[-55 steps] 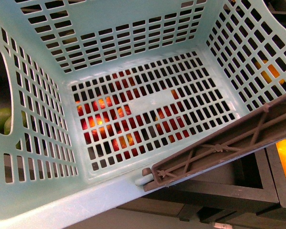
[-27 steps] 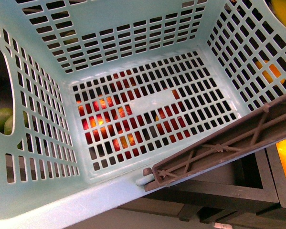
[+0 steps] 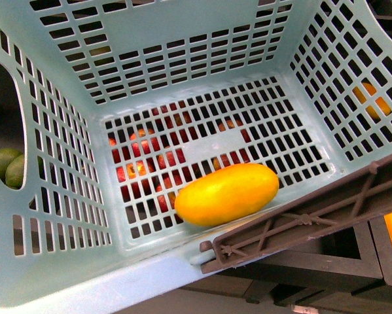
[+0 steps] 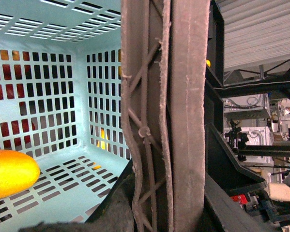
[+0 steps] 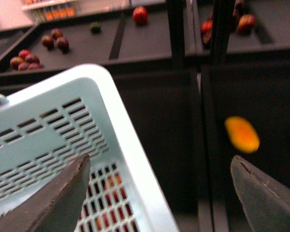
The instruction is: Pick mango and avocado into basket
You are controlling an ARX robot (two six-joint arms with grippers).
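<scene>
The mango (image 3: 226,193) lies on its side on the floor of the basket (image 3: 58,275) at about 5 o'clock, lodged against the near wall beneath the swing handle (image 3: 313,212). The left hand (image 4: 166,215) appears clamped on that handle, likely carrying the basket. The right hand (image 5: 159,193) is spread wide and empty above the rim. No avocado is inside. The green fruit (image 3: 6,169) outside at 9 o'clock can't be identified.

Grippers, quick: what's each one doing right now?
Left gripper: cannot tell; the basket handle fills its view.
Right gripper: open, holding nothing.
</scene>
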